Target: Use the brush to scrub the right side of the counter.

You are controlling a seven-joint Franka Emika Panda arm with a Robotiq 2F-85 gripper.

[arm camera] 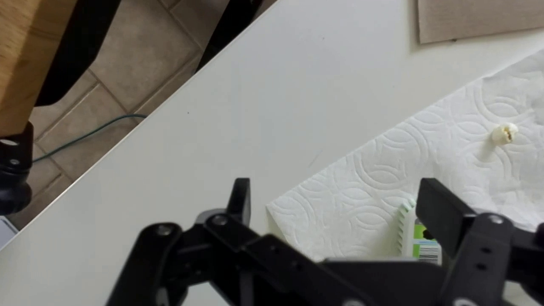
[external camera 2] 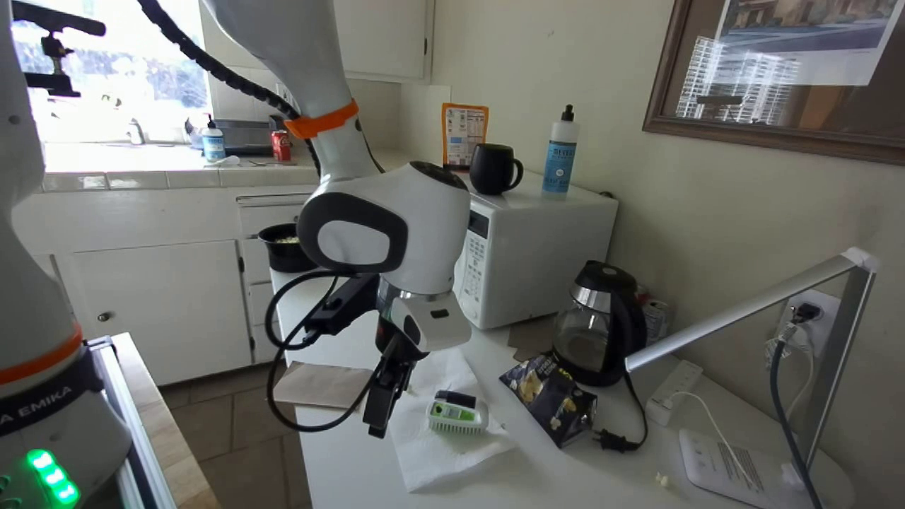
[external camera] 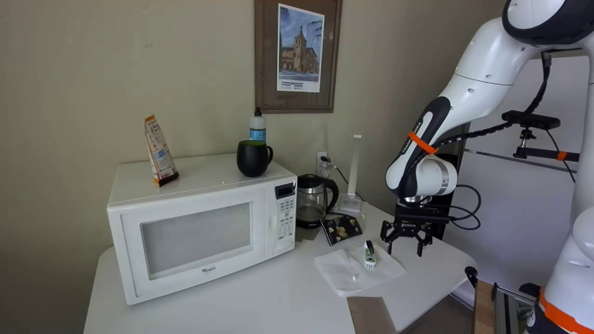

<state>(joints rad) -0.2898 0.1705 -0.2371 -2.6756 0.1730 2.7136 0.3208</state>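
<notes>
The brush (external camera: 370, 258) is small, with pale bristles, a green and white label and a dark handle. It lies on a white paper towel (external camera: 332, 269) on the white counter (external camera: 260, 301). Both exterior views show the brush (external camera 2: 458, 415). My gripper (external camera: 404, 251) is open and empty, above the counter, beside the brush and apart from it. In the wrist view, the open gripper (arm camera: 335, 191) has the brush (arm camera: 418, 244) near its right finger, which hides part of it. The counter (arm camera: 255, 123) fills much of that view.
A black snack bag (external camera 2: 551, 403), a glass kettle (external camera 2: 587, 336) and a white lamp (external camera: 354, 167) stand near the wall. A microwave (external camera: 195, 241) holds a mug, bottle and pouch. A brown sheet (arm camera: 480, 19) lies at the counter's edge. A popcorn piece (arm camera: 505, 134) is on the towel.
</notes>
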